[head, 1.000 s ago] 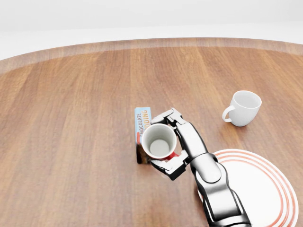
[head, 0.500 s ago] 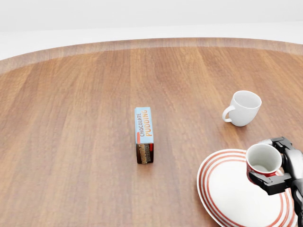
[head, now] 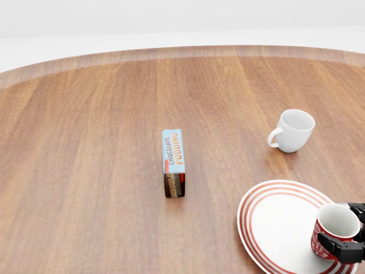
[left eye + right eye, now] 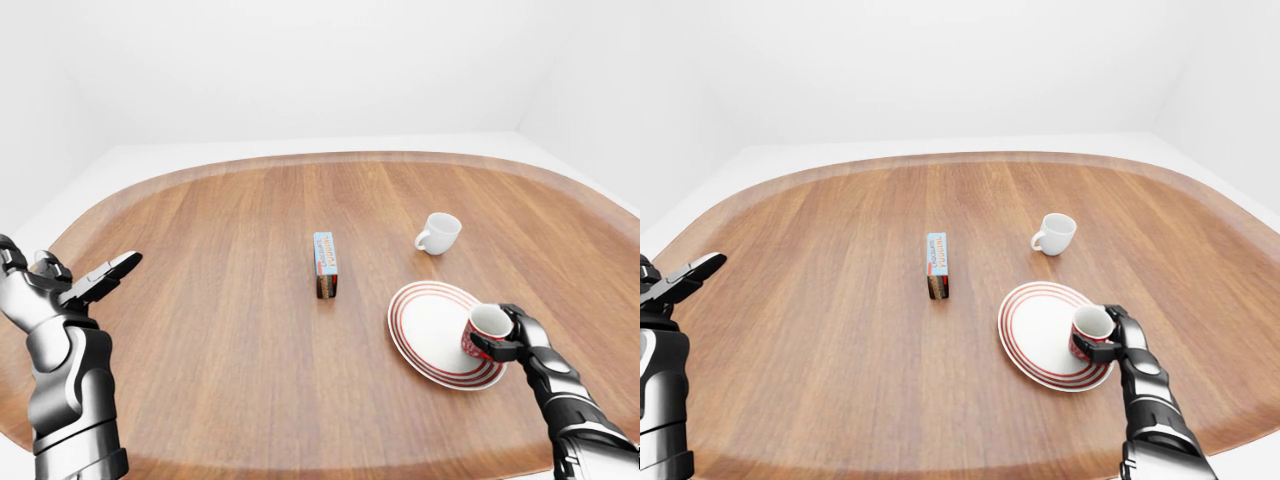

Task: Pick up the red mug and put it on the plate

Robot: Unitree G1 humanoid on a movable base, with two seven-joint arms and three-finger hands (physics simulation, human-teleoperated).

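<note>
Carried from beside the box [image 3: 173, 162], the mug [image 3: 334, 231] now sits low over the plate's [image 3: 274, 228] right rim, right fingers [image 3: 341, 249] still clasping it, left fingers [image 4: 100, 278] spread; release remains.

Head view looks steeply down, close on the table [image 3: 85, 171]; both eye views sit wider, sharing plate [image 4: 425, 325] beside right hand [image 4: 512, 335].

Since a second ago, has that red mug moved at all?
Yes. The red mug went from beside the pudding box rightward and down in the head view, onto the plate, held by the right hand.
</note>
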